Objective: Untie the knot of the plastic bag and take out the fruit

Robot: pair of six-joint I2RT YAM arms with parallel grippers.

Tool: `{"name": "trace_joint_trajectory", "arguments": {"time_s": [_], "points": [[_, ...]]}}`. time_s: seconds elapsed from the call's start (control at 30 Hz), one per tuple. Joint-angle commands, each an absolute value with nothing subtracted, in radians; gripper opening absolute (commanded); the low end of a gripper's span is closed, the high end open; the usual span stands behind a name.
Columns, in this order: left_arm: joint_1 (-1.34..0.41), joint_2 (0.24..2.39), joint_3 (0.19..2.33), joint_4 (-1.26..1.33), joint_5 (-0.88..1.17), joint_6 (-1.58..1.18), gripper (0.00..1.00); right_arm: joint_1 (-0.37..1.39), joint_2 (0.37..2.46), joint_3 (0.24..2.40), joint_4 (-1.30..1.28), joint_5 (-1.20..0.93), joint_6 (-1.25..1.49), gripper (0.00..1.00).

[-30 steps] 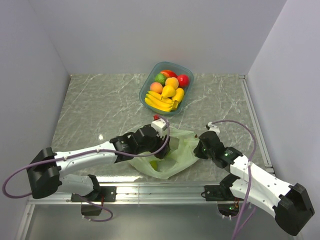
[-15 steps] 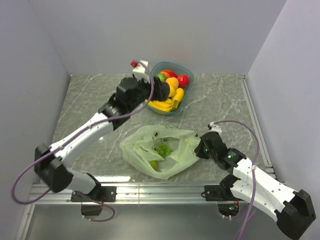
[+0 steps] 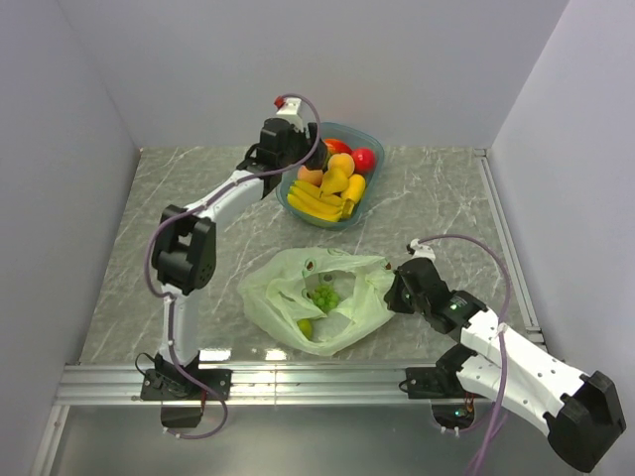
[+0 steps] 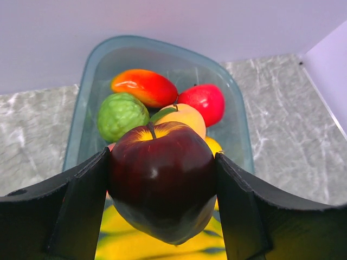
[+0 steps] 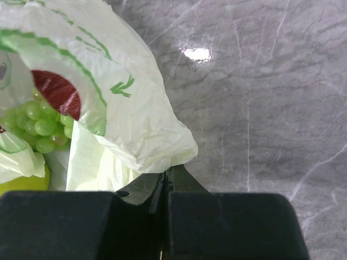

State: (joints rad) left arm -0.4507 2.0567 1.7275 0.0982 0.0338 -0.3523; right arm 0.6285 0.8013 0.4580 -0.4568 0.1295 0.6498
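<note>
The pale green plastic bag (image 3: 288, 290) lies open near the table's front, with no knot showing. Green grapes (image 3: 323, 297) and a yellow-green piece (image 3: 305, 326) lie inside it. My left gripper (image 3: 307, 163) is shut on a dark red apple (image 4: 160, 179) and holds it just above the teal bowl (image 4: 87, 81). My right gripper (image 3: 395, 296) is shut on the bag's right edge (image 5: 162, 146) and stays low by the table. The grapes also show in the right wrist view (image 5: 40, 122).
The teal bowl (image 3: 369, 190) at the back holds bananas (image 3: 316, 203), a red-orange fruit (image 4: 143, 86), a green fruit (image 4: 122, 115), a shiny red fruit (image 4: 203, 102) and orange pieces. Grey walls stand on three sides. A metal rail runs along the front edge.
My left gripper rose out of the bag with the apple and swung back to above the bowl. The bag now lies open. The right gripper kept hold of the bag's edge.
</note>
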Motion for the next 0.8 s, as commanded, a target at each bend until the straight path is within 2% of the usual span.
{"name": "trace_joint_trajectory", "arguments": {"time_s": [0.0, 0.13, 0.17, 0.3, 0.4, 0.6, 0.77], "points": [[-0.457, 2.112, 1.835, 0.169, 0.084, -0.304, 0.50, 0.634, 0.811, 0.495, -0.428, 0.117, 0.617, 0.00], [-0.449, 2.192, 1.887, 0.173, 0.113, -0.319, 0.70, 0.634, 0.821, 0.506, -0.442, 0.120, 0.606, 0.00], [-0.449, 2.195, 1.893, 0.176, 0.120, -0.322, 0.79, 0.634, 0.822, 0.506, -0.443, 0.121, 0.603, 0.00], [-0.449, 2.192, 1.898, 0.169, 0.124, -0.333, 0.96, 0.634, 0.827, 0.509, -0.448, 0.120, 0.597, 0.00], [-0.448, 2.172, 1.885, 0.156, 0.095, -0.321, 0.99, 0.635, 0.830, 0.511, -0.451, 0.120, 0.594, 0.00], [-0.448, 2.088, 1.819, 0.118, 0.109, -0.301, 0.99, 0.635, 0.830, 0.512, -0.451, 0.123, 0.588, 0.00], [-0.489, 1.879, 1.640, 0.031, 0.163, -0.233, 0.93, 0.634, 0.805, 0.511, -0.453, 0.149, 0.583, 0.00]]}}
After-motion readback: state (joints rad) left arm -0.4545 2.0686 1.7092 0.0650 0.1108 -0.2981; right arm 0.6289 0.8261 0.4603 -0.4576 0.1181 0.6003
